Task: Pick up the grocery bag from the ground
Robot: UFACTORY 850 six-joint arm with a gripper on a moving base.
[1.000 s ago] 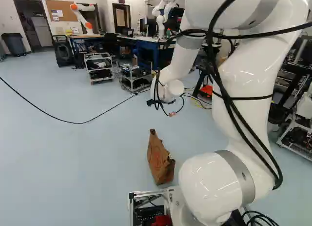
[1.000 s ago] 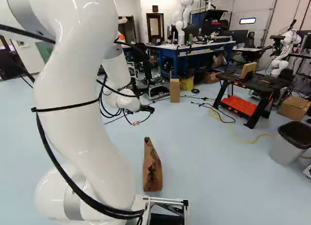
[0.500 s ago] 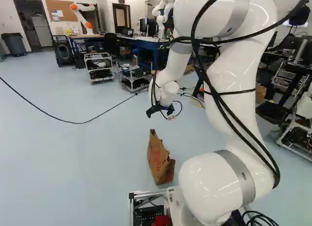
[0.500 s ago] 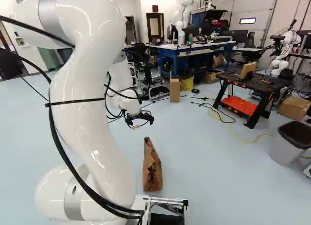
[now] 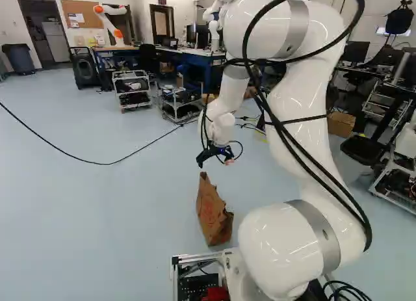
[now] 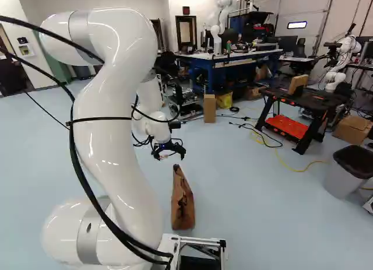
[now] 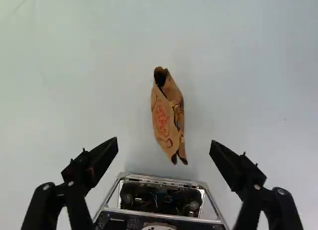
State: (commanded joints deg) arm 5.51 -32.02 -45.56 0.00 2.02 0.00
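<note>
Probably light, limp paper: pinch gently.
The grocery bag (image 7: 162, 121) stands creased on the smooth pale floor (image 5: 97, 216), near the base's metal frame (image 7: 159, 179); its upper rim looks the best hold, since a hard tug might tear it. The gripper (image 7: 164, 142), spread wide, hangs above, touching nothing. Farther off stand a black worktable (image 6: 312, 101) and a waste bin (image 6: 348, 176).
</note>
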